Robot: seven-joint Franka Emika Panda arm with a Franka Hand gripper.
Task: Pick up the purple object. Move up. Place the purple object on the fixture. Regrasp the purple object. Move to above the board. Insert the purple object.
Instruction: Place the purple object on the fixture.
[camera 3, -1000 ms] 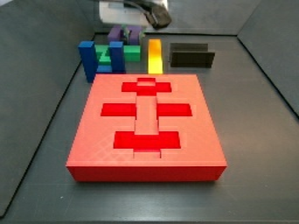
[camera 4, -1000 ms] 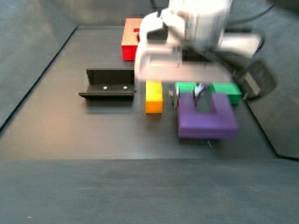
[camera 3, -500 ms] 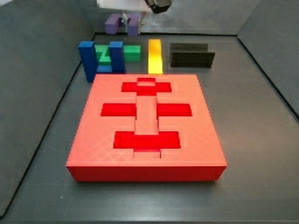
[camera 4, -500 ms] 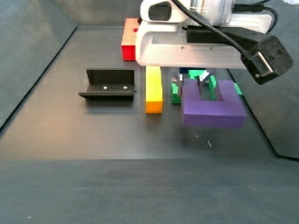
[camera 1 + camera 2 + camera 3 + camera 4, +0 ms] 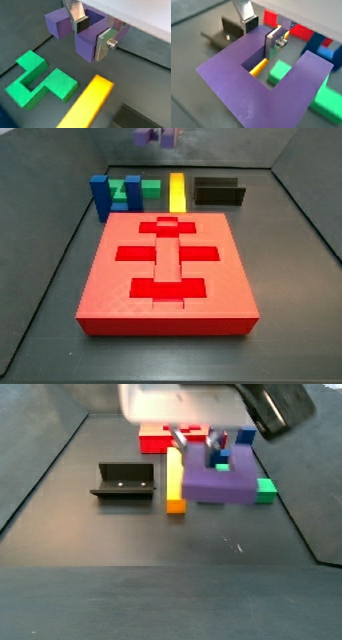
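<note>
Both wrist views show the tool (image 5: 91, 31) pinching the purple object (image 5: 85, 37); one side view also shows its fingers.

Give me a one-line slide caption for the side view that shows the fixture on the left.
Gripper holds the purple object lifted above the floor, right of the yellow block and fixture.

The gripper (image 5: 218, 446) held the purple object (image 5: 219, 481) in the air above the row of blocks, behind the board (image 5: 170, 278); the fixture (image 5: 219, 193) stood beside that row.
</note>
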